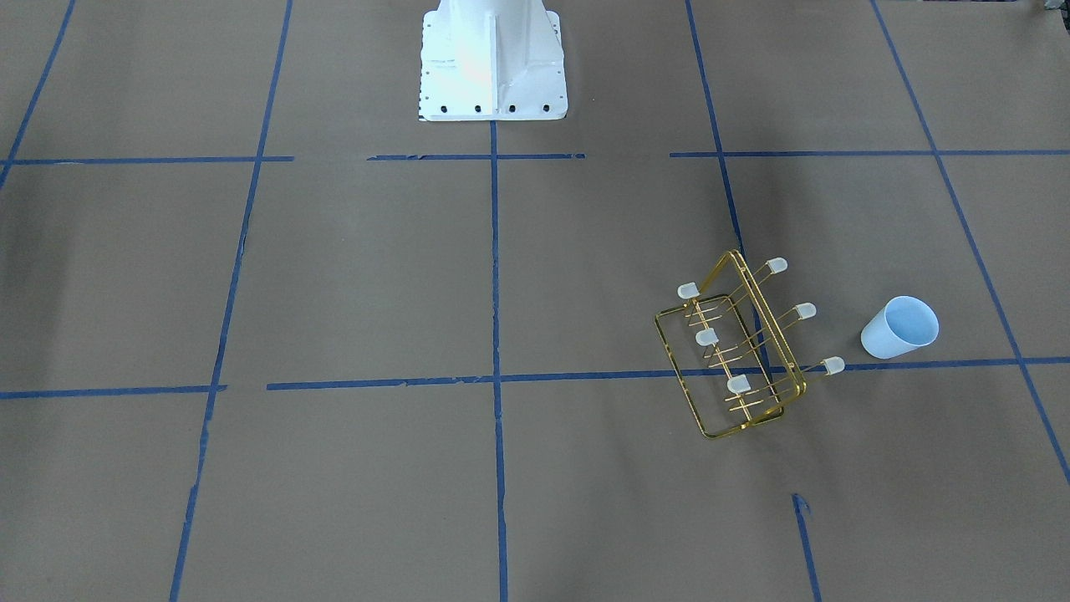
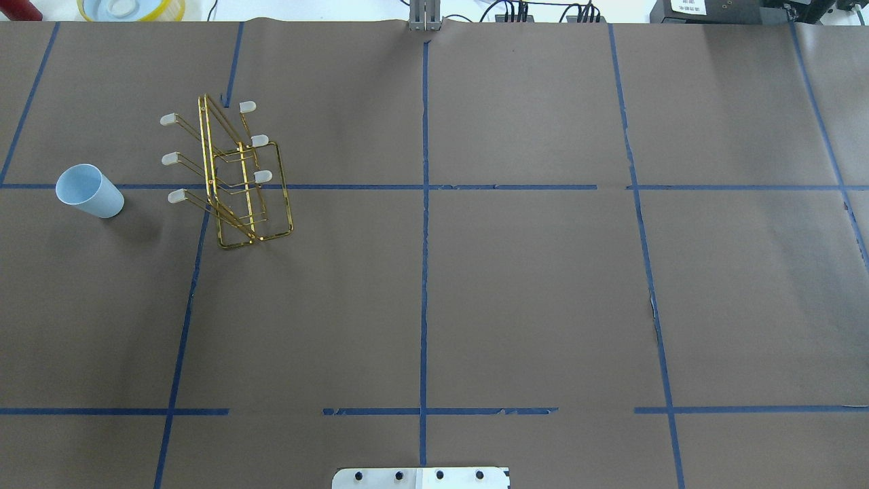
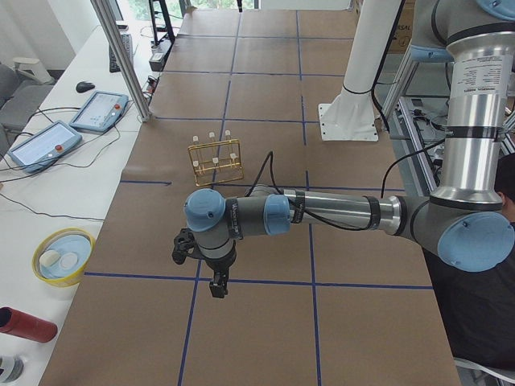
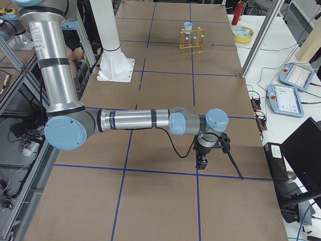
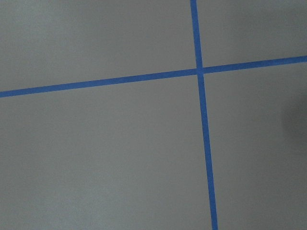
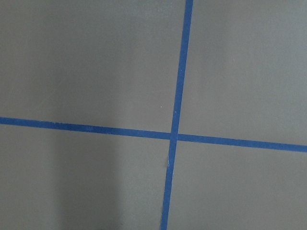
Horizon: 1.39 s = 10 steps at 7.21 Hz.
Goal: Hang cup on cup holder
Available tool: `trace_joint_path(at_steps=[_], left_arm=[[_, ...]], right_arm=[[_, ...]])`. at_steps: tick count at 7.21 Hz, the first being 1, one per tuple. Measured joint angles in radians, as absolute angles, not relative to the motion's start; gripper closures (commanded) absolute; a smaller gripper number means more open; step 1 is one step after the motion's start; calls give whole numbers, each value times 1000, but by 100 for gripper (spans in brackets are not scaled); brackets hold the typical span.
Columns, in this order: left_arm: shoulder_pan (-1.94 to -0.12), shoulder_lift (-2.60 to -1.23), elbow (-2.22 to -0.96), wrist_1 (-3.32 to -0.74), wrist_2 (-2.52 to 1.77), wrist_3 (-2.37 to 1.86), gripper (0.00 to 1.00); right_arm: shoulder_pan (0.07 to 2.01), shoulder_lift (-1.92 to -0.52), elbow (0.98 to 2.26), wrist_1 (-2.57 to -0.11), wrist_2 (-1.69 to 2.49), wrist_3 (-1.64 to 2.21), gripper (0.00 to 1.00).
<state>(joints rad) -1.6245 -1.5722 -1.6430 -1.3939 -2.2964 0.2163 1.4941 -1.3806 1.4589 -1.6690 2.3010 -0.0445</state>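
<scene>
The pale blue cup stands upright, mouth up, on the brown table, apart from the gold wire cup holder that stands to its right in the overhead view. Both also show in the front-facing view: cup, cup holder. The holder's prongs with white caps are bare. My left gripper shows only in the exterior left view, above the table, well short of the cup holder. My right gripper shows in the exterior right view, and its fingertips at the top edge of the exterior left view, far from the cup. I cannot tell whether either is open or shut.
Blue tape lines cross the brown table paper. The white robot base stands at the table's edge. A yellow bowl and a red cylinder lie on the side bench. Both wrist views show only table and tape.
</scene>
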Motion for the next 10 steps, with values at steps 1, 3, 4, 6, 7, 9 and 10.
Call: trace_joint_path(at_steps=[1, 3, 4, 6, 7, 9, 10], left_arm=[[-1625, -1571, -1642, -1396, -2297, 217, 0], [-1624, -1568, -1632, -1403, -2320, 216, 0], [-1623, -1569, -1627, -1405, -2329, 213, 0], [-1622, -1578, -1637, -1408, -2337, 207, 0], [-1622, -1581, -1635, -1408, -2346, 206, 0], [-1621, -1595, -1632, -1414, -2361, 205, 0], [-1620, -1619, -1621, -1431, -2361, 204, 0]], right_arm=[[1494, -1381, 1459, -1669, 2301, -44, 0], [1494, -1381, 1459, -1669, 2301, -44, 0], [1494, -1381, 1459, -1669, 2301, -44, 0], [1494, -1381, 1459, -1669, 2301, -44, 0], [1494, -1381, 1459, -1669, 2301, -44, 0], [1494, -1381, 1459, -1669, 2301, -45, 0], [1494, -1381, 1459, -1669, 2301, -45, 0]])
